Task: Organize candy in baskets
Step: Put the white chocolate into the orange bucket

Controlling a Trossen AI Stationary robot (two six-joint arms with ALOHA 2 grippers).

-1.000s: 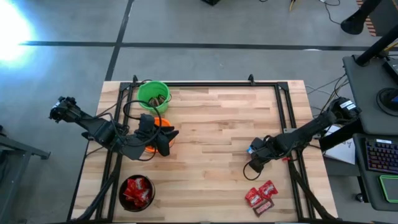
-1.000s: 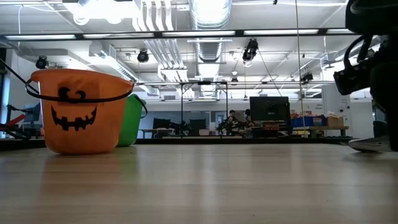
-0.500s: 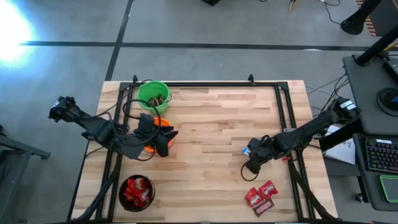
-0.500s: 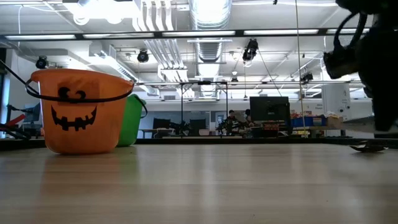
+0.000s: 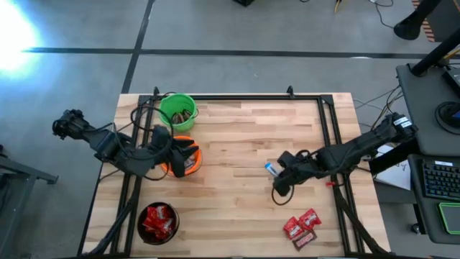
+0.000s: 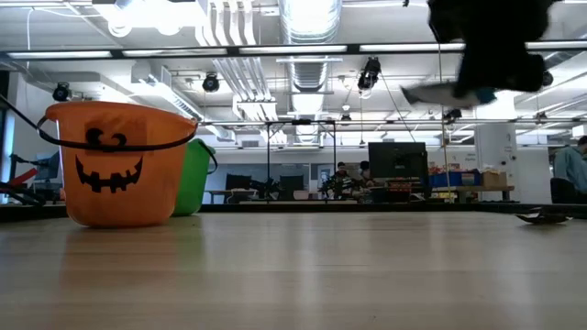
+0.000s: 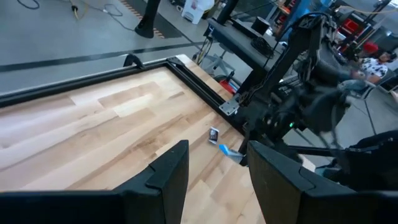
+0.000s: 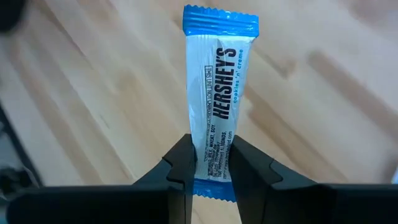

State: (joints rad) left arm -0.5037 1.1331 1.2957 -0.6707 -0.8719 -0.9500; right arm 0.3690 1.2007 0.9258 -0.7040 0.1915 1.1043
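Observation:
My right gripper [image 5: 274,173] hangs above the middle-right of the table, shut on a blue-and-white candy [image 8: 214,93], which also shows in the low view [image 6: 438,93]. My left gripper [image 7: 214,180] hovers open over the orange basket [image 5: 188,162], with nothing between its fingers. The green basket [image 5: 177,111] stands at the far left with brown candy inside. The black basket [image 5: 158,221], near left, holds red candy. A few red and brown candies [image 5: 302,227] lie on the table near right. My right gripper pinches the candy between its two fingers [image 8: 181,163], close to one end of the wrapper [image 8: 211,152], across its width. The fingers slant down from the table's right. The candy sticks out beyond the fingertips, lifted clear of the table.
A black frame rail [image 5: 327,122] runs along the table's sides and far edge. Bare wood [image 5: 244,144] lies between the baskets and my right gripper. The orange basket [image 6: 115,165] and green basket [image 6: 194,174] stand upright side by side in the low view.
My right gripper has risen and gone toward the table's left with the candy, which has come up well clear of the tabletop. My left gripper has drawn back a little toward the table's left edge, uncovering more of the orange basket.

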